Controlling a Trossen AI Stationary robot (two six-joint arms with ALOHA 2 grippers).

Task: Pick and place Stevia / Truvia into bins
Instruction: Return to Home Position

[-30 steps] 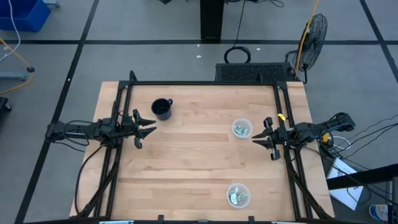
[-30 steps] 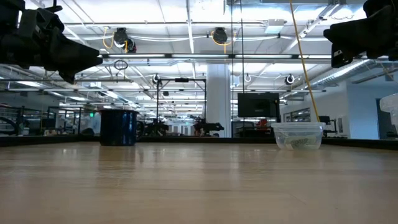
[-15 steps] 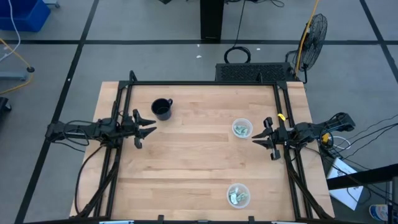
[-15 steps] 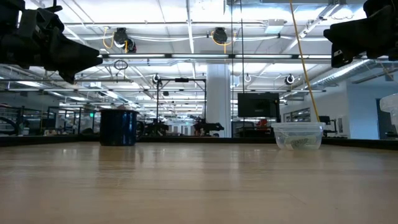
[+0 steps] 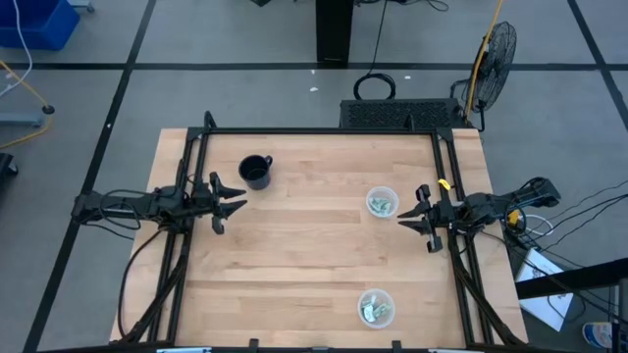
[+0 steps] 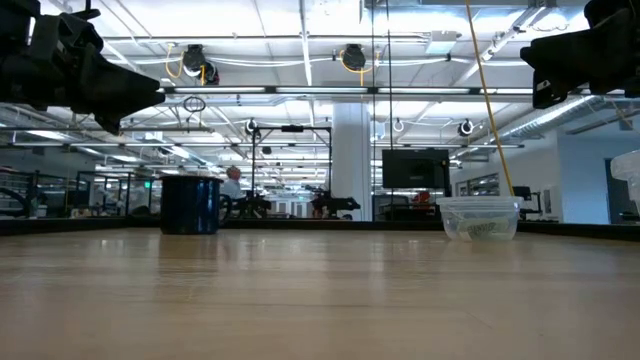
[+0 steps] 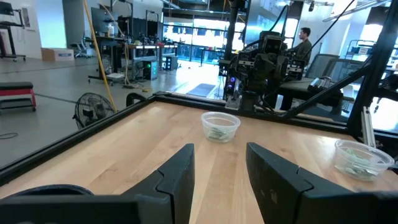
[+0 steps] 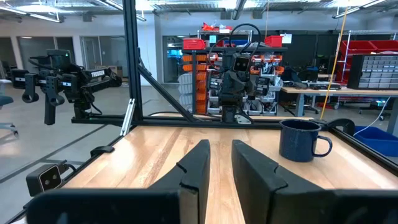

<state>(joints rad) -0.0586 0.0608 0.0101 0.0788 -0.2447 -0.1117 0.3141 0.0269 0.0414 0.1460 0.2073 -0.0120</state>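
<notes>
Pale green and white Stevia sachets lie inside two clear cups. The far cup stands right of the table's middle, and the near cup stands by the near edge. Both also show in the left wrist view, the far cup and the near cup. No loose sachet shows on the table. My left gripper hovers open over the left side, just near of the black mug. My right gripper hovers mostly shut over the right side, beside the far cup and apart from it.
The black mug stands on the far left part of the table, seen as a blue mug in the right wrist view. A black frame runs along the far and side edges. Bare wood lies between the arms. A person shows in the room behind.
Both arms have kept still and the cups and mug stand as before. In the low view, a person has come into sight in the room behind the mug.
</notes>
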